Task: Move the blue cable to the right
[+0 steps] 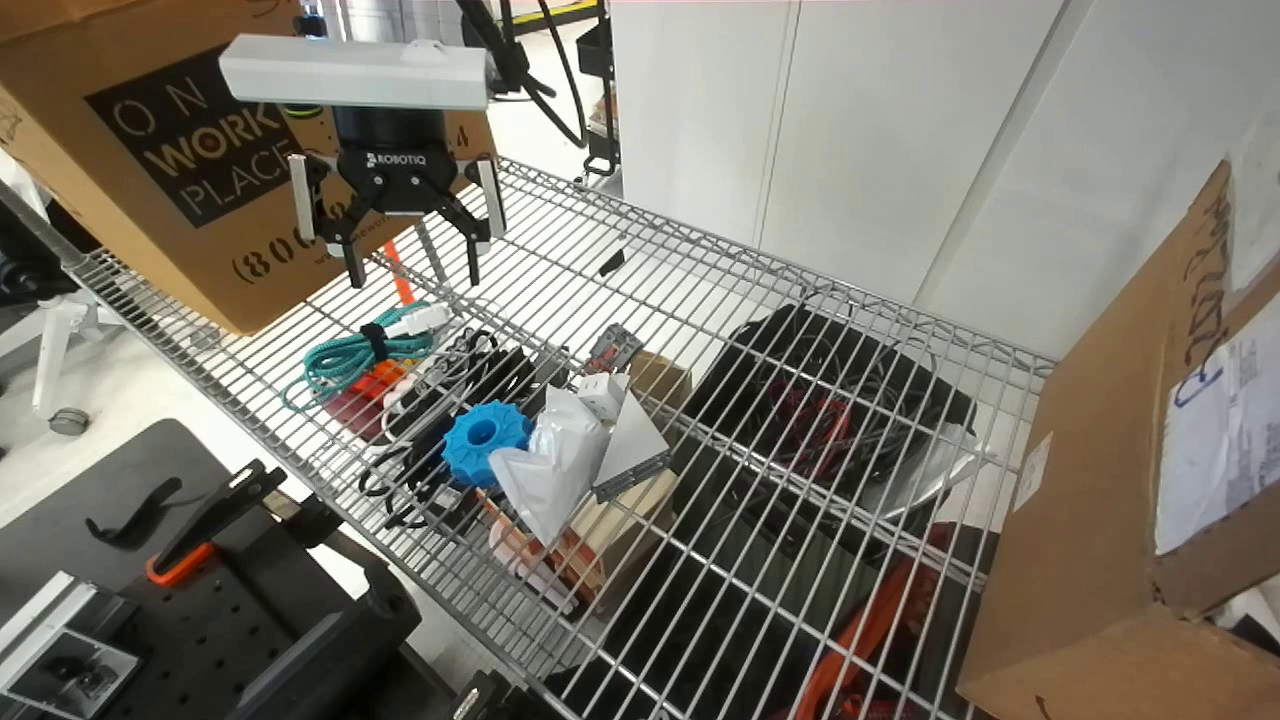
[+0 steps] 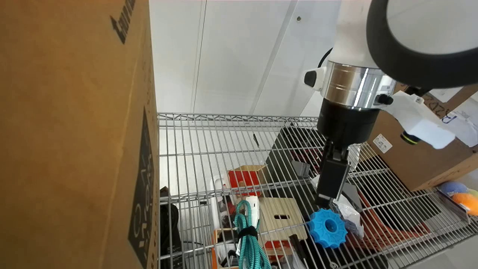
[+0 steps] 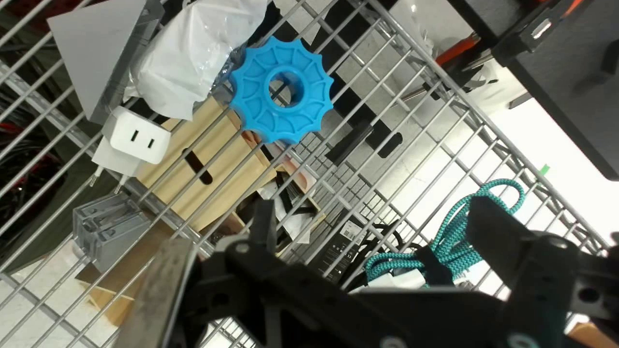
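The blue cable is a teal braided cord in a loose coil with a black strap and a white plug end. It lies on the wire shelf near the large cardboard box in an exterior view (image 1: 340, 362). The cable also shows at the bottom of an exterior view (image 2: 253, 251) and at the lower right of the wrist view (image 3: 459, 230). My gripper (image 1: 414, 272) is open and empty, well above the shelf. Its fingers also show in an exterior view (image 2: 324, 200) and in the wrist view (image 3: 373, 208), where one finger hides part of the cable.
A sky-blue toothed plastic ring (image 1: 486, 443), a white plastic bag (image 1: 560, 460), a grey angled piece (image 1: 632, 450) and a white plug adapter (image 3: 140, 137) lie on the wire shelf (image 1: 740, 260). Cardboard boxes stand at both ends (image 1: 130, 190) (image 1: 1090, 500).
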Controlling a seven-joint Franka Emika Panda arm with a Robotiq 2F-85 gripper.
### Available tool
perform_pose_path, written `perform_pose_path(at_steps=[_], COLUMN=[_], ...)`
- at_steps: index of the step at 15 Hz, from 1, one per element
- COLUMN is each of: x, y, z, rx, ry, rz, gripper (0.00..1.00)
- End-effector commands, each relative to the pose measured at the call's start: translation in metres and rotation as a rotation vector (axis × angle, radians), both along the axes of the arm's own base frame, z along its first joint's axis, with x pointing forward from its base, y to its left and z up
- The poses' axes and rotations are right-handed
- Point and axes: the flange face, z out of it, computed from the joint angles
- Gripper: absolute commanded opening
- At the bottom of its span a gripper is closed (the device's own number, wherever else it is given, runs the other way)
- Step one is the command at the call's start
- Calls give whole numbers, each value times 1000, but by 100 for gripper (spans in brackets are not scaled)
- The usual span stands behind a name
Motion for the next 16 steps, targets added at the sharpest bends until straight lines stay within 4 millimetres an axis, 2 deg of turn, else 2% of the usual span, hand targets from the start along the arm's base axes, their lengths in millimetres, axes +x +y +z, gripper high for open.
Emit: perform_pose_path(at_steps=[1,4,8,16], x=[0,13,26,51], y=[0,10,28,78], z=[0,-11,-37,-62], rx=[0,2,-42,9], ry=[1,6,4,-9], rz=[0,-53,-172,-356], gripper=[100,100,100,100])
